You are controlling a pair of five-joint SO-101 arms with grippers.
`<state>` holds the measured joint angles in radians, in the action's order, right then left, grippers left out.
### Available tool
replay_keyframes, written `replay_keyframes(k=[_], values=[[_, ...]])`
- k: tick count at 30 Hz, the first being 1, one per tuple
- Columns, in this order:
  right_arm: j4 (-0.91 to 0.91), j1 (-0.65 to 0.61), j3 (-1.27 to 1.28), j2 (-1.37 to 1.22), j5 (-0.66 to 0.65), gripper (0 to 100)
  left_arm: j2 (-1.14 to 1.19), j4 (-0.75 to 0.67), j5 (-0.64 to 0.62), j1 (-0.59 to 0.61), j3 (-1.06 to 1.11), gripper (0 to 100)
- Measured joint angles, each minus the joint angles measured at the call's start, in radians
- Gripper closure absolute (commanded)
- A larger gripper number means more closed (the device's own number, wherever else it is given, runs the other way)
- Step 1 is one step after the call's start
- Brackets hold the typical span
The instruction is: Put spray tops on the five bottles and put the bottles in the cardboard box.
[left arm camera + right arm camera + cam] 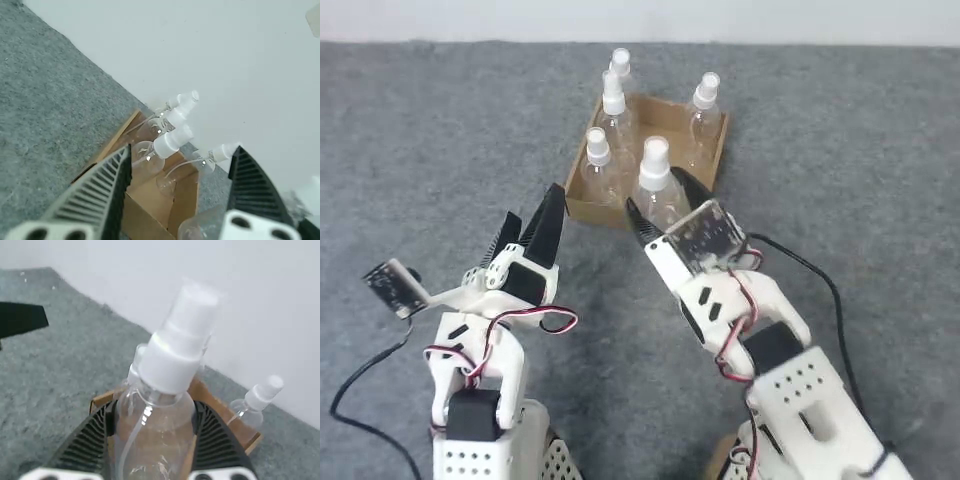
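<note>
So the right pincer (652, 190) is clamping the last bottle (150, 425) around its clear body, spray top (177, 340) already on and pointing up, and it's hanging right at the near edge of the cardboard box (588, 210). The four other bottles (600, 165) are standing inside with their tops on, so I'd say this is the final drop. My take: it's looking tight in there, so I'm thinking the move is bringing it down slow and straight into the free near corner, keeping the bottle upright and keeping the pincer's outer finger off the box wall. Letting go only once the base is sitting flat, otherwise it's probably tipping into a neighbour. The left pincer (535, 200) is hovering open and empty just beside the box, well above the grey tabletop (840, 150), well placed for steadying the box if it slides.
</note>
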<state>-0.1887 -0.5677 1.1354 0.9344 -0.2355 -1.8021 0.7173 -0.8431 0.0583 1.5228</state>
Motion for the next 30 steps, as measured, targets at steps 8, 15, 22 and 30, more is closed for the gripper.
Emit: replay_keyframes(k=[8,15,22,30], values=[[0.000,0.000,-0.074,-0.222,0.000,99.1,0.000,0.000,0.000,0.000,0.000,70],[0.026,0.015,-0.074,-0.230,0.000,99.1,0.000,0.000,0.000,0.000,0.000,70],[0.150,0.110,-0.074,-0.238,0.141,98.9,0.000,0.000,0.000,0.000,0.000,70],[0.216,0.189,-0.074,-0.238,0.242,98.8,0.000,0.000,0.000,0.000,0.000,70]])
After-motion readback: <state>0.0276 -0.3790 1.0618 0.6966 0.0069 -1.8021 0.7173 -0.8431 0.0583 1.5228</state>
